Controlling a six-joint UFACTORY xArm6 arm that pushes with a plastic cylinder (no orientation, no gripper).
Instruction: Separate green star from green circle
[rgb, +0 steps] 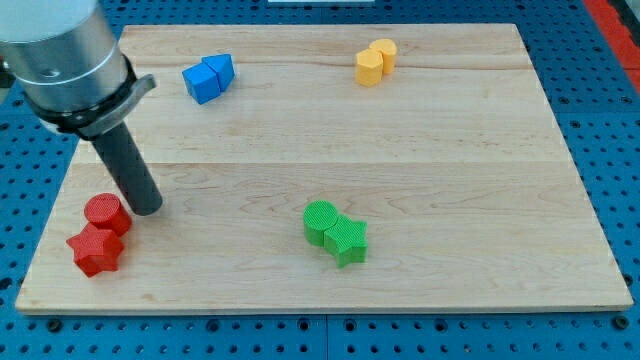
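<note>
The green circle (321, 220) and the green star (346, 239) sit touching each other on the wooden board (450, 180), below the middle; the star is to the lower right of the circle. My tip (146, 207) is at the view's left, far to the left of both green blocks. It stands just right of the red circle (106, 213).
A red star (95, 249) lies below the red circle at the lower left. Two blue blocks (208, 78) touch near the top left. Two yellow blocks (375, 62) touch near the top, right of centre. The arm's grey body (60, 50) fills the top left corner.
</note>
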